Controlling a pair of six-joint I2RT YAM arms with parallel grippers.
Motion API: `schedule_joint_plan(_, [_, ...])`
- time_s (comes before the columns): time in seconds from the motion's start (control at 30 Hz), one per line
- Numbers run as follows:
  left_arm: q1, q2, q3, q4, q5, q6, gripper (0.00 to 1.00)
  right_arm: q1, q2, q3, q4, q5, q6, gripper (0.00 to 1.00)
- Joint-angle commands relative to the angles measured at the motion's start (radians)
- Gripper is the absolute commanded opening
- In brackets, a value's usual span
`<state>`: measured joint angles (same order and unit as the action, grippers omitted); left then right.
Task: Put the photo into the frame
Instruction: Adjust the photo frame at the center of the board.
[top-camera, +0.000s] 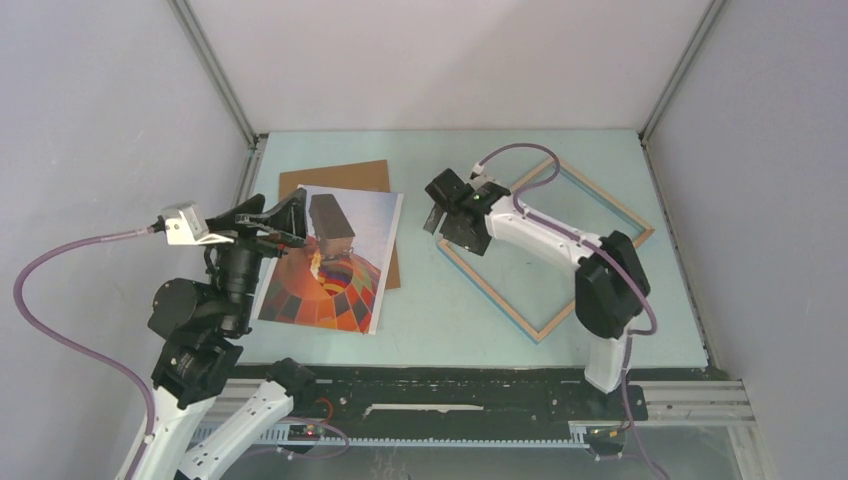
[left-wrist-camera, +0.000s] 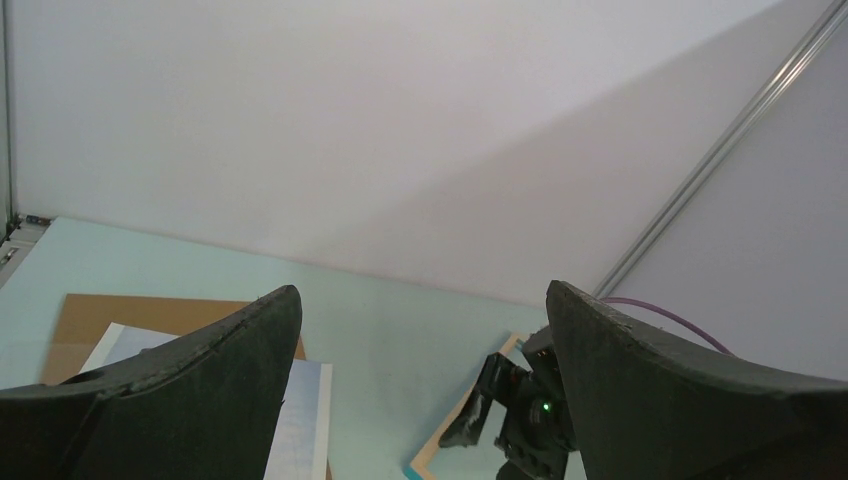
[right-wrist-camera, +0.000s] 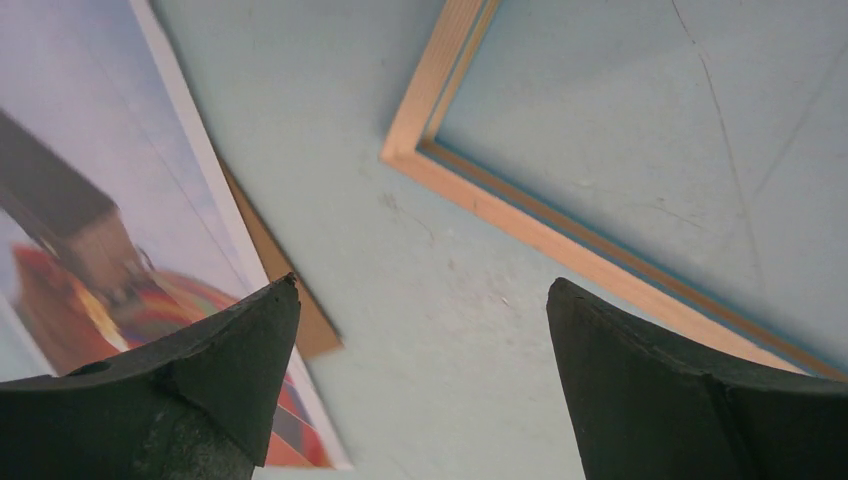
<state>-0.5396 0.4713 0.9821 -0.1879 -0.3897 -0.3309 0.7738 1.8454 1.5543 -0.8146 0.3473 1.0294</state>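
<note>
Hovering left gripper (top-camera: 296, 222): fingers spread wide with nothing between them, poised above the far-left part of the photo. Its wrist camera looks out level towards the back wall, so how high it hangs is hard to judge.
Photo (top-camera: 340, 270): under and just ahead of the left gripper, lying flat, print side up, on the backing board (top-camera: 335, 175), which shows beyond its far edge and along the side towards the right gripper.
Right gripper (right-wrist-camera: 422, 283): jaws also wide apart and empty, with bare worktop (top-camera: 440, 310) between them. The frame corner is just ahead to one side and the photo edge ahead to the other.
Frame (top-camera: 490, 290): wood side up on the worktop, partly beneath the right arm, apart from the photo and turned at an angle to it.
Risk, pickup: the sheet is thin and lies flush, so closing fingers would likely skate over it or buckle the paper instead of lifting an edge.
Risk, wrong item: a low pinch at the edge could take the backing board along with the print.
Risk, sliding: pressing down may drag photo and board together across the worktop.
Risk, frame: the right gripper is close enough to knock the corner, worsening the angle mismatch.
Risk, arms: both working the gap between photo and frame could collide.
</note>
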Motion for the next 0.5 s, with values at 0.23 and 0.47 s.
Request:
schedule_joint_plan(0.23, [-0.008, 0.022, 0.007, 0.026, 0.007, 0.007, 1.0, -0.125, 0.245, 0.302, -0.208, -0.078, 0.447, 0.92])
schedule_joint_plan(0.47, [-0.008, 0.026, 0.013, 0.018, 0.005, 0.01, 1.0, -0.184, 0.379, 0.366, -0.217, -0.157, 0.459, 0.78])
